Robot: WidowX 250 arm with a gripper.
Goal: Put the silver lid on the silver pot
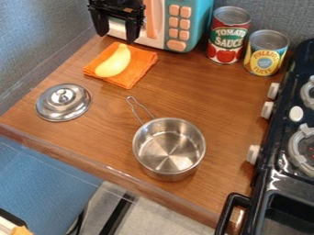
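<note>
The silver lid (63,104) lies knob (62,95) up near the left corner of the tabletop (95,135), likely offering the empty, spread hand (117,36) a grip. The silver pot (169,151) stands open near the front edge, ready for covering.

Counted on counter (104,137): one lid (64,103) near left corner | one pot (169,147) near front edge | one cloth (135,72) | one yellow item (113,63) | two cans (227,39) near back edge | one toy microwave (197,23), back edge | one stove (279,137), right edge | three side knobs (267,110)
</note>
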